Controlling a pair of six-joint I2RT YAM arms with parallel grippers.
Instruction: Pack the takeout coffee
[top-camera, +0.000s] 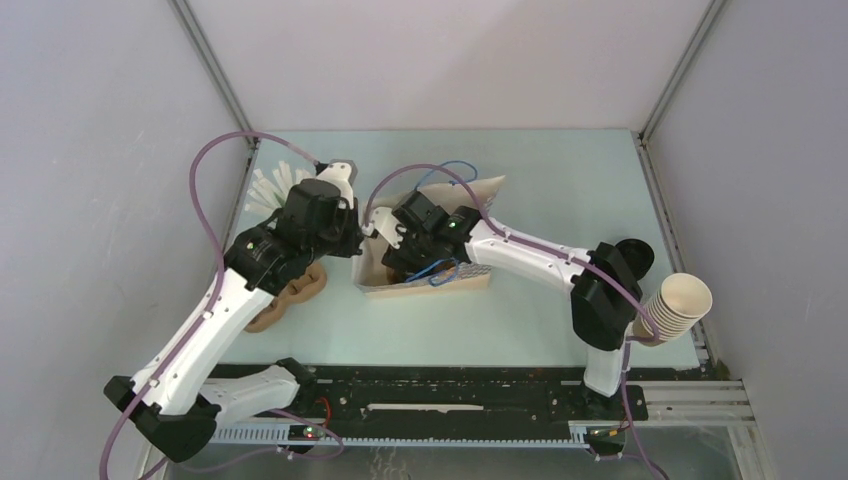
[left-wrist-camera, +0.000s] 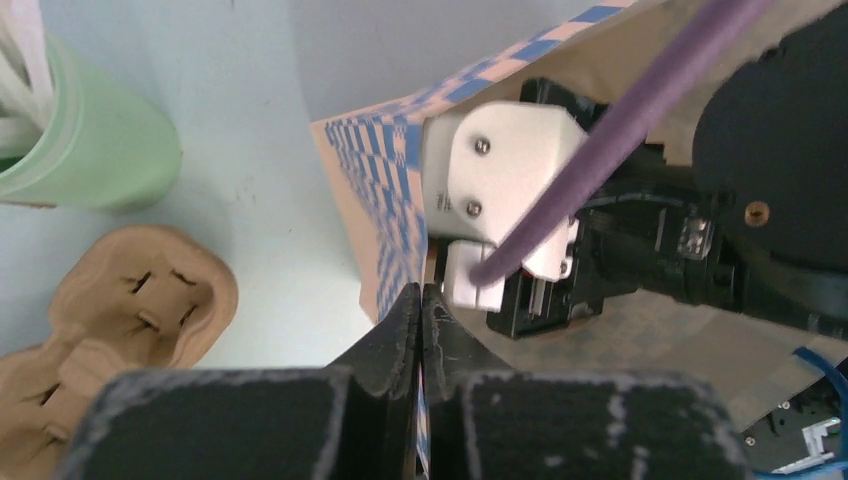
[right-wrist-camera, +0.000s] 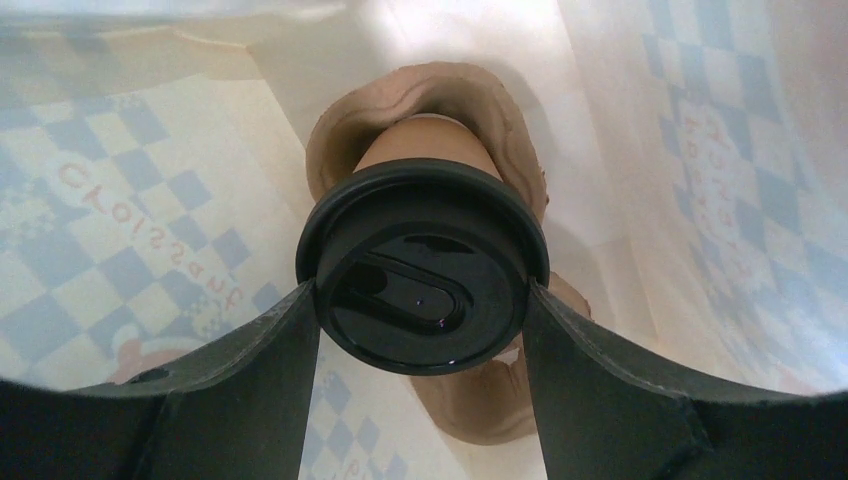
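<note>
At the lower middle of the left wrist view, the left gripper (left-wrist-camera: 422, 330) is pinched tight on the edge of the blue-checkered tan paper bag (left-wrist-camera: 385, 190). Inside the bag, the right gripper (right-wrist-camera: 423, 320) clamps the round black lid of the small tan paper takeout coffee cup (right-wrist-camera: 420, 230). The cup stands in a moulded tan pulp carrier (right-wrist-camera: 470, 90).

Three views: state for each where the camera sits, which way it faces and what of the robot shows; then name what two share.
Top external: above, behind the bases, facing down at the table; left arm and right arm show.
Left wrist: on the left arm, facing along the shut left fingers pinching the bag edge; right arm beyond.
Right wrist: inside the bag, facing down at the coffee, gripped by the right fingers.
Shared: top and left wrist show bag and spare carrier.
</note>
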